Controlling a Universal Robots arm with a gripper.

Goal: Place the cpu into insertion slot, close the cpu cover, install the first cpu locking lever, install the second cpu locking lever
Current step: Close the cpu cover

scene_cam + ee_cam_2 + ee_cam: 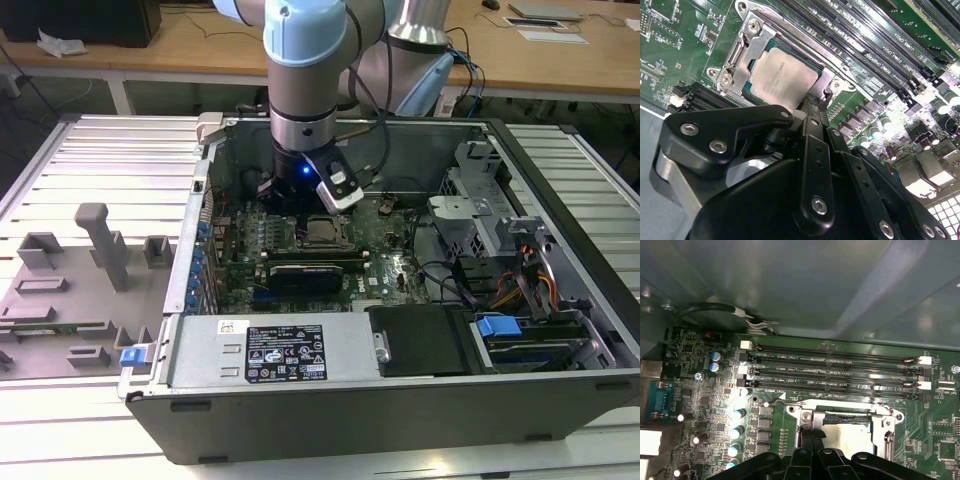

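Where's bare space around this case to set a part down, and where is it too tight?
Free: the ribbed table behind the grey fixture tray, and its strip past the case on the exterior view's right. Crowded: inside the case around the cpu, where the gripper sits, and the cables by the drive cage.

A black label [286,353] crowded with white print and symbols sat on the grey metal housing [200,350] in the exterior view, a small white sticker [233,326] beside it, both too small to read. White lettering ran along the memory slots [830,360]; faint print marked the cpu [782,75].
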